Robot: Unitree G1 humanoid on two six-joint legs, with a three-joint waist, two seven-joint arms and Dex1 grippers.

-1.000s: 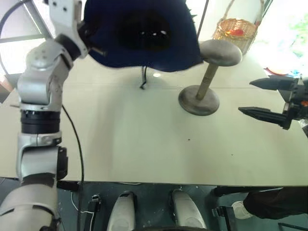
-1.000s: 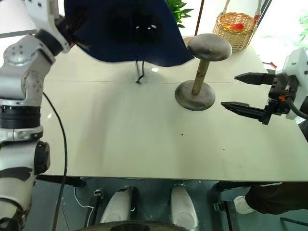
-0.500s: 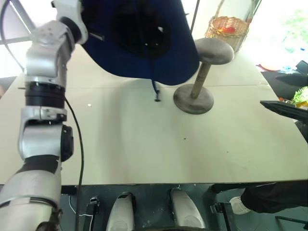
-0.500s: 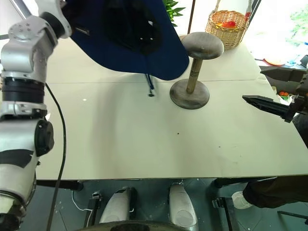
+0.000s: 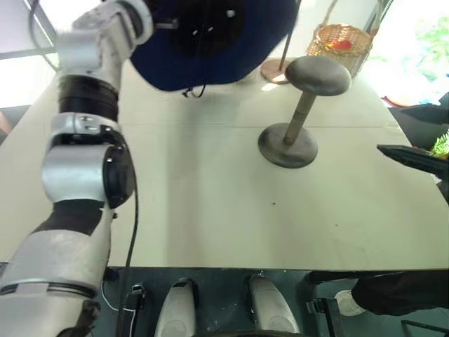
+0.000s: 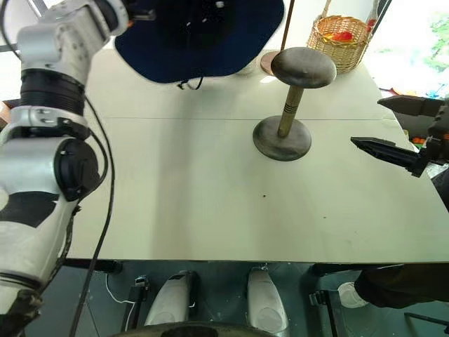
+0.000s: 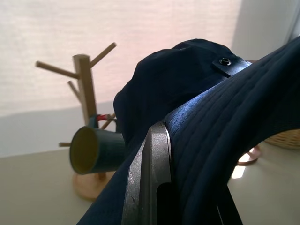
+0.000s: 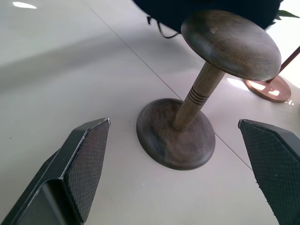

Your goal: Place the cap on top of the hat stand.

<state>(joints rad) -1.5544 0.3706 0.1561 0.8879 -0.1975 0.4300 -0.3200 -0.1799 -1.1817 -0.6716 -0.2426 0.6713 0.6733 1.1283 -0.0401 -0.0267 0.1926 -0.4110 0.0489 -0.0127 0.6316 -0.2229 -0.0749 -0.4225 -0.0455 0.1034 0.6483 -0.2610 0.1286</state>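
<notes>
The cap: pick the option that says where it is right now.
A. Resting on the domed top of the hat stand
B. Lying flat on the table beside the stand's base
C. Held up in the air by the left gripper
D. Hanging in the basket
C: the left gripper is shut on the brim of the cap, which hangs above the table, up and to the left of the bare hat stand.

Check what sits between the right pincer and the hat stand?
Nothing: bare table separates the open right pincer from the hat stand, as the right wrist view confirms.
</notes>
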